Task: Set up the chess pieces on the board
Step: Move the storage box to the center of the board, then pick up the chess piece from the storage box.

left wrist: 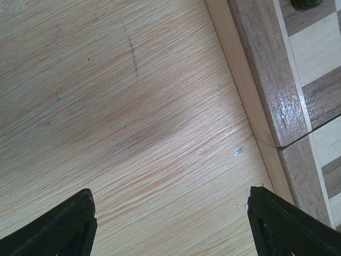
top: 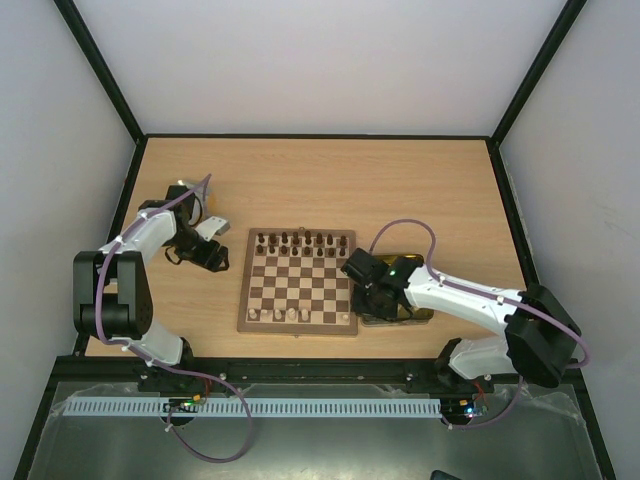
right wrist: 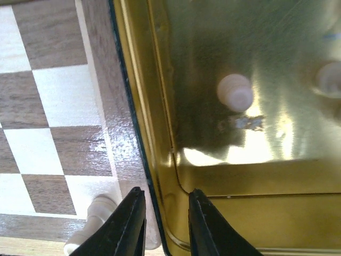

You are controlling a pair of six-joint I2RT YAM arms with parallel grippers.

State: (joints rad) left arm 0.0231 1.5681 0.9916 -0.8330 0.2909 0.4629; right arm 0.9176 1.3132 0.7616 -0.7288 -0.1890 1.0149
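Note:
The board lies mid-table. Dark chess pieces fill its far rows, and a few pale ones stand on the near row. My left gripper hangs open over bare table just left of the board, its fingers wide apart with nothing between them. The board's border runs along the right of that view. My right gripper hovers over the gold tray's left rim, its jaws a narrow gap apart and empty. A pale piece stands on the board's corner square beside its left finger.
The gold tray sits against the board's right side, and pale pieces lie inside it. Black frame rails border the table on the left, right and far sides.

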